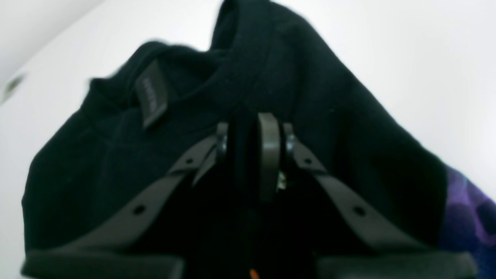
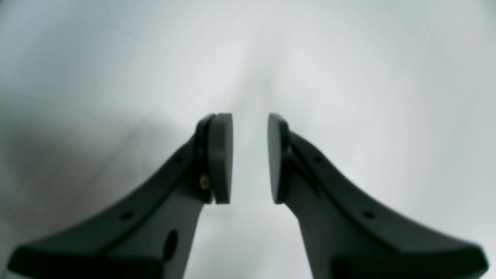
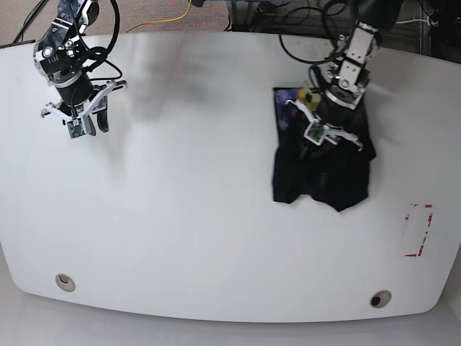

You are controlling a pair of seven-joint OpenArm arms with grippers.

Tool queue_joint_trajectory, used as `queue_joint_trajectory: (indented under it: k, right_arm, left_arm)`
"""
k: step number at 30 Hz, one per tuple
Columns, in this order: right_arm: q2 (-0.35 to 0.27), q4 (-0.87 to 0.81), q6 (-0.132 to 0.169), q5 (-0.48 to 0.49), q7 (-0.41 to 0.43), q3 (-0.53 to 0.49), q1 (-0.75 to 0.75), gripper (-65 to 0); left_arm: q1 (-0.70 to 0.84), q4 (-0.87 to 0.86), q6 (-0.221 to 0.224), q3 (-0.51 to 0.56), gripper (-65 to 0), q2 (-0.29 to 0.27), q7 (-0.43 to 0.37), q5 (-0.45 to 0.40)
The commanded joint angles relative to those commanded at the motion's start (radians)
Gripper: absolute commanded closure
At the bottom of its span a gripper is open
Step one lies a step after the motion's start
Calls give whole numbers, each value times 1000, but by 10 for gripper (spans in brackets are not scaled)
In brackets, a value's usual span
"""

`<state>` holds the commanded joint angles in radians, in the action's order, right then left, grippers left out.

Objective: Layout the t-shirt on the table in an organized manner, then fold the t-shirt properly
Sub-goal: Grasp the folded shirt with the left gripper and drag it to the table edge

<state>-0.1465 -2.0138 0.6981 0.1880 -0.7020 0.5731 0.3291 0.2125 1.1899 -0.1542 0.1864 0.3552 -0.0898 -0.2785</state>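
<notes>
This looks like a robotics lab or test room. A big glossy white table [image 3: 180, 216] with curved edges fills the base view, with two metal-ringed holes [image 3: 65, 281] near its front edge and a red tape rectangle [image 3: 418, 231] at its right end. Behind the table, loose cables [image 3: 302, 29] lie over brown carpet [image 3: 25, 18].

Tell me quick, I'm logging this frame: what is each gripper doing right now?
Left gripper: closed, pinching a fold of the black t-shirt.
Right gripper: open, holding nothing, over the bare white table.
</notes>
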Motion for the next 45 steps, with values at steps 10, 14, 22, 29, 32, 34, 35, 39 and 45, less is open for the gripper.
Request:
queue_joint_trajectory:
  k: [10, 14, 22, 29, 32, 34, 35, 39, 45]
  right_arm:
    - [32, 0, 0, -2, 0, -9, 2, -152]
    - [40, -3, 0, -2, 0, -11, 2, -152]
    - [48, -3, 0, -2, 0, -9, 5, -147]
    - [48, -3, 0, -2, 0, -11, 23, -147]
    - [48, -5, 0, -2, 0, -11, 26, -147]
    - [48, -5, 0, -2, 0, -11, 26, -146]
    - [48, -5, 0, -2, 0, -11, 26, -146]
    - [48, -6, 0, -2, 0, -11, 26, -146]
    - [48, -20, 0, -8, 6, -12, 23, -146]
  left_arm:
    - [17, -78, -137, -178, -82, 164, -35, 95]
    - [14, -121, -137, -178, -82, 249, -37, 181]
    - [-25, -222, -138, -173, -82, 376, -38, 308]
    - [-83, -265, -138, -176, -82, 439, -38, 399]
    - [-101, -261, -138, -176, -82, 454, -38, 456]
    - [-117, -249, -138, -178, -82, 456, -38, 485]
    - [-126, -233, -138, -180, -82, 457, -38, 503]
    - [-132, -169, -138, -189, -82, 474, -37, 554]
    - [-107, -18, -138, -304, -82, 463, -31, 624]
